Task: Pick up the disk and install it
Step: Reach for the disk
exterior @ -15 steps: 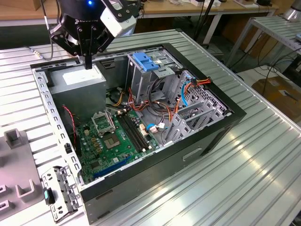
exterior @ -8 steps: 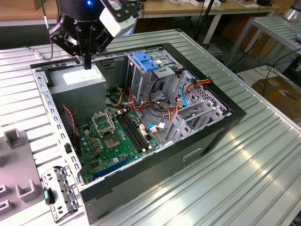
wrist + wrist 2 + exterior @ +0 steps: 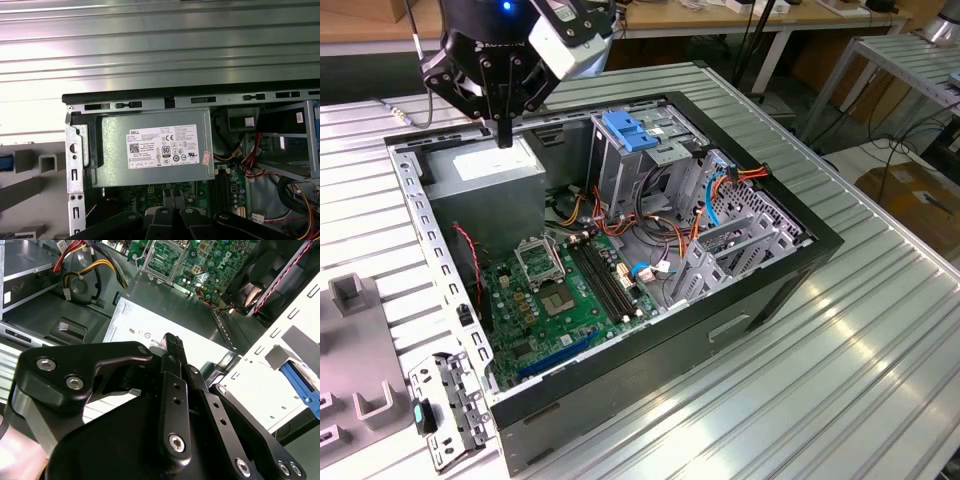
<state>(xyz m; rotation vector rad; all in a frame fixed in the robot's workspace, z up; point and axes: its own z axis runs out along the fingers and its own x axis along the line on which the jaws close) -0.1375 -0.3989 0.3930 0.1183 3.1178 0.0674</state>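
The ribbed metal table (image 3: 820, 390) carries an open computer case (image 3: 770, 295), its side off and the boards bare; in the case's far corner, toward the exterior view's left, sits the grey power supply (image 3: 485, 172); to the exterior view's right of that stands the tall drive cage (image 3: 655, 165) with its blue handle (image 3: 630, 130).

The gripper (image 3: 505, 138) hangs just above the power supply; its jaws are drawn together with nothing between them.

A sliver of bright blue in the first wrist view is likely the frame of the disk (image 3: 4, 162); it lies out on the table beyond the grey blocks (image 3: 50, 162), outside the case wall and well apart from the gripper; too little shows to be sure.

By my judgement the disk will feel dense for its size and quite stiff; its flat faces are smooth and would slip; it will not forgive a knock or a drop. Take it across the two long edges of the plastic frame, near the middle so it hangs level; keep off the bare underside.
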